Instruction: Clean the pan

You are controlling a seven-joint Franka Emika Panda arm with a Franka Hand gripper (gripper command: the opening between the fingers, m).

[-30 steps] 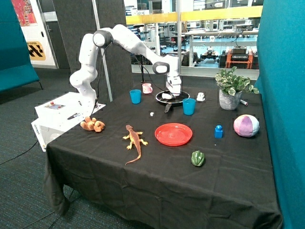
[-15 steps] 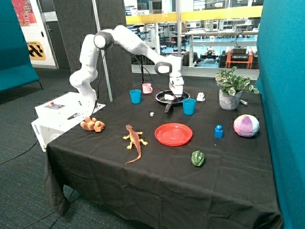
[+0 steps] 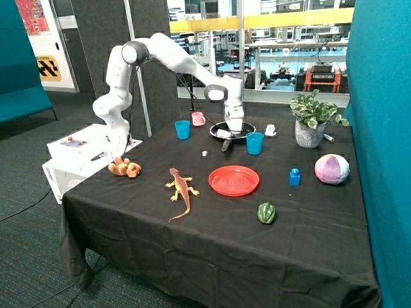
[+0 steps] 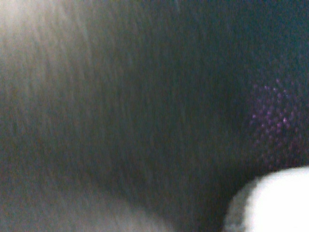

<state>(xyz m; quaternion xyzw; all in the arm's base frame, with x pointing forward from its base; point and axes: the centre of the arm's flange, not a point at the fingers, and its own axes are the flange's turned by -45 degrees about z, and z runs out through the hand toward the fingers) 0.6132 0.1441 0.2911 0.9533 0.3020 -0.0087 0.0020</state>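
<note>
The pan (image 3: 231,130) sits toward the back of the tabletop (image 3: 212,237), between the two blue cups, its short handle pointing at the red plate. The claw (image 3: 236,130) is down inside it, with something pale there in the bowl, perhaps a cloth or sponge; from here I cannot tell whether the claw is apart or together, and the wrist view shows only dark blur with a pale lump at one edge.

To wipe well, I'd judge it wants light downward pressure and small circles kept within the rim, since a hard push could skid the pan on the cloth into a cup.

From the left: a soft brown plush toy (image 3: 124,168), a rubbery orange lizard (image 3: 182,190), a smooth blue cup (image 3: 182,129), a small pink mug (image 3: 198,119), the round black pan, the flat glossy plate (image 3: 234,180), the second blue cup (image 3: 255,143), a green pepper-shaped thing (image 3: 266,212), a blue block (image 3: 295,176), a potted plant (image 3: 313,119), a pink-and-white ball (image 3: 332,169).
</note>
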